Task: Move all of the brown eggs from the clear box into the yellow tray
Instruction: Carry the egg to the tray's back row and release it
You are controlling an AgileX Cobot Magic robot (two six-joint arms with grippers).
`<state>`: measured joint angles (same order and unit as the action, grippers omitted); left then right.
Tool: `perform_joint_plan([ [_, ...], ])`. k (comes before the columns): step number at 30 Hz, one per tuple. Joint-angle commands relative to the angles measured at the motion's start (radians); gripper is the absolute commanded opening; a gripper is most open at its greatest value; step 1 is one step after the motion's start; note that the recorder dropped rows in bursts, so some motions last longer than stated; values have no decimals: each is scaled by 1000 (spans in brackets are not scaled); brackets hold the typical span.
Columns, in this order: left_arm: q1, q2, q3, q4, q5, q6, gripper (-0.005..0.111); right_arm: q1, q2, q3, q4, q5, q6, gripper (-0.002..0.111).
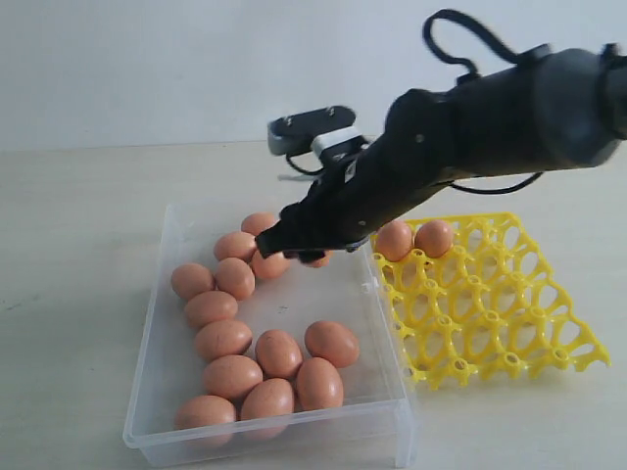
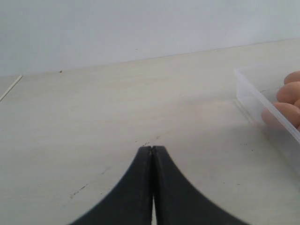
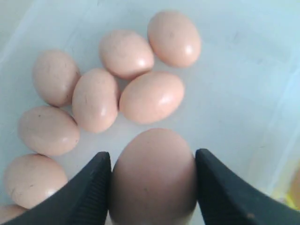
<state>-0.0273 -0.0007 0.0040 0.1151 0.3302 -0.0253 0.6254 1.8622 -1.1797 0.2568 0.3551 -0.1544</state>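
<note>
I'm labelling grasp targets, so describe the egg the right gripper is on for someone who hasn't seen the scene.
Find the clear box beside the yellow tray, then the black right gripper reaching into its back end in the exterior view. The target egg is the one between its two fingers, touched on both sides; the box's other eggs lie loose.
</note>
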Motion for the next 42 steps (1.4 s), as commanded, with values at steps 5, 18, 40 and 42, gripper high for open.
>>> perform_joint_plan([
  [5,-1,1,-4,1,-14,-6,0,-133,-318,227,-72,-217,8,0],
  [18,-1,1,-4,1,-14,-6,0,-431,-279,267,-257,-169,132,0],
  [40,-1,1,-4,1,-14,-6,0,-428,-78,265,-257,-324,162,7],
  [42,-1,1,-4,1,-14,-6,0,-428,-78,265,-257,-324,162,14],
])
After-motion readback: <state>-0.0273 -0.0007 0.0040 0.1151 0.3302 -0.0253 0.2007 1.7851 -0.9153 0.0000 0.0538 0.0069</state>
